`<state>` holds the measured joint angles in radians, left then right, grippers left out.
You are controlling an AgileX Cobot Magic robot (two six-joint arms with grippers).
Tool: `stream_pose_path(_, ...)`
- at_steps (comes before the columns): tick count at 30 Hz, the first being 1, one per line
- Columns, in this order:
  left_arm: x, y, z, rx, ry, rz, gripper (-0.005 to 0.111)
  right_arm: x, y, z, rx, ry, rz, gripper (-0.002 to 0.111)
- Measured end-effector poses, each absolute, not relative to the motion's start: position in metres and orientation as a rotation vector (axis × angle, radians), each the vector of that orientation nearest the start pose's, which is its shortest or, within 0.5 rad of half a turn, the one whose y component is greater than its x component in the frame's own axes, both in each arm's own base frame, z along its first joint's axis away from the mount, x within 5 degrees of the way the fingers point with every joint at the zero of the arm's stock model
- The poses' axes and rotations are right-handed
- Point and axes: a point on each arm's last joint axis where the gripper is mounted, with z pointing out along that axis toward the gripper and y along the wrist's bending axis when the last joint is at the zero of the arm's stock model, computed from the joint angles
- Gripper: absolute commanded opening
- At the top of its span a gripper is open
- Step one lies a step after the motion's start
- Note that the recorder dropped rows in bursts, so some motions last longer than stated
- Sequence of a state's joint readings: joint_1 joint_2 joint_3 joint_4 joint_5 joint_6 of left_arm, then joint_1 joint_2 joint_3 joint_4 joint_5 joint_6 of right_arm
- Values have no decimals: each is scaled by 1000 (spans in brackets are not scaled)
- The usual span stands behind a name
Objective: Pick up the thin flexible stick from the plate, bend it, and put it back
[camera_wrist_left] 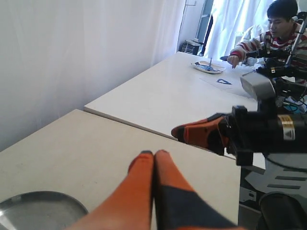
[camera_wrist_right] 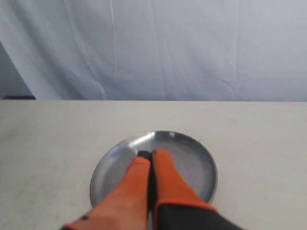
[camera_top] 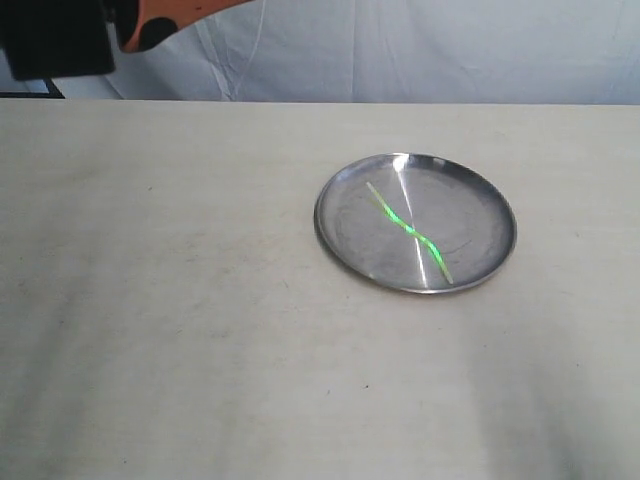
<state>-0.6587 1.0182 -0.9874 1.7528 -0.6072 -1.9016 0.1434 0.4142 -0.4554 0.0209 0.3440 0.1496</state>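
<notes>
The thin yellow-green stick [camera_top: 405,225] lies wavy across the silver plate [camera_top: 480,215], right of the table's middle, with nothing touching it. An orange and black part of the left arm [camera_top: 150,25] shows at the far left corner, high and well away from the plate. In the left wrist view my left gripper [camera_wrist_left: 153,153] is shut and holds nothing, and the plate's edge [camera_wrist_left: 33,208] sits below it. My right gripper [camera_wrist_right: 151,154] is also shut and holds nothing, raised in front of the plate [camera_wrist_right: 196,163]. Its fingers hide the stick in that view.
The pale table [camera_top: 180,300] carries only the plate. A white curtain [camera_top: 420,50] hangs behind it. The left wrist view shows the other arm's orange gripper [camera_wrist_left: 201,134], a second table [camera_wrist_left: 177,91] and a seated person [camera_wrist_left: 276,28] beyond.
</notes>
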Motion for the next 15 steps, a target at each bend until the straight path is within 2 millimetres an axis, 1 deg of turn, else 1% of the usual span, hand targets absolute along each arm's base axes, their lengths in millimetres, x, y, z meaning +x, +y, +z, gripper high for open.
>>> stream_pose_path(2, 134, -168, 415, 914, 1480, -1062, 0, 78, 10, 280, 71, 1695, 240, 0)
stream_pose_path(3, 134, -168, 415, 914, 1480, -1062, 0, 75, 8, 265, 91, 1678, 243, 0)
stream_pose_path(4, 134, -168, 415, 914, 1480, -1062, 0, 72, 7, 254, 112, 1648, 247, 0)
stream_pose_path(7, 134, -168, 415, 914, 1480, -1062, 0, 60, 5, 214, 185, 1569, 295, 0)
stream_pose_path(9, 134, -168, 415, 914, 1480, -1062, 0, 57, 5, 206, 197, 1590, 315, 0)
stream_pose_path(15, 134, -168, 415, 914, 1480, -1062, 0, 55, 8, 190, 208, 1755, 339, 0)
